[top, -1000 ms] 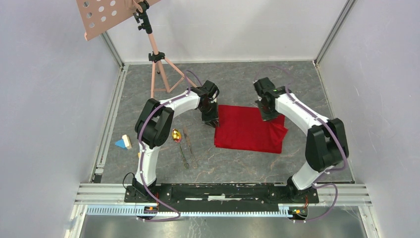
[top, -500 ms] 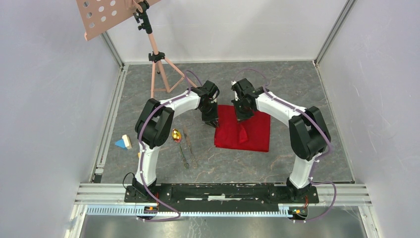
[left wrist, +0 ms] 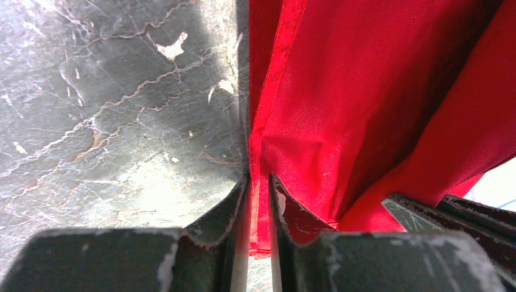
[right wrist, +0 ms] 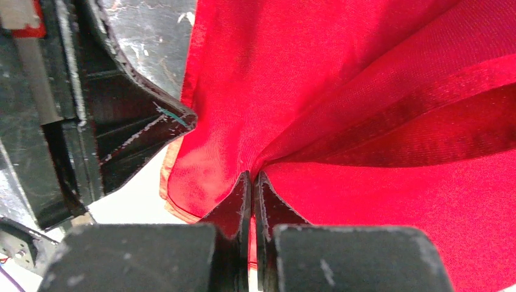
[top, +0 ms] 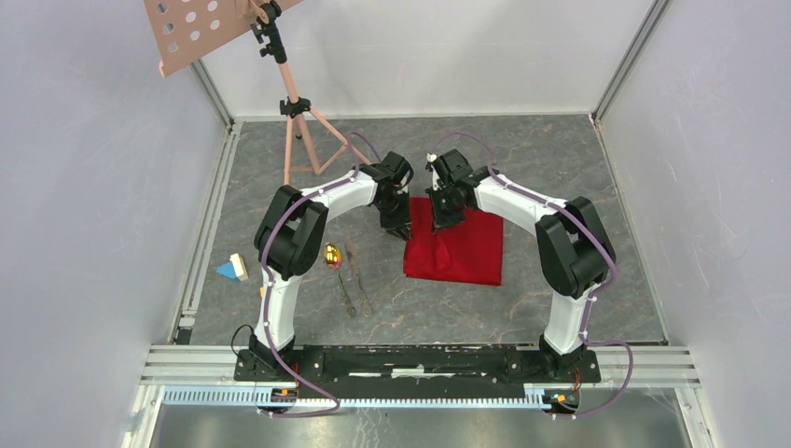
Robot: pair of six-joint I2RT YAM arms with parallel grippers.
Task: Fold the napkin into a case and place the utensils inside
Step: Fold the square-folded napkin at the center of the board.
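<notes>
The red napkin (top: 462, 250) lay partly folded mid-table (top: 560, 168). The left gripper (left wrist: 258, 182) pinched its left hem. The right gripper (right wrist: 251, 177), just beside it, was clamped on a raised fold. The utensils (top: 347, 273) lay apart, farther left.

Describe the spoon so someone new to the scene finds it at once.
Start at the left arm's black elbow on the grey marbled table. Just right of it, toward the red napkin, lies the spoon. Its shiny gold bowl sets it apart from the thin dark utensils beside it.
</notes>
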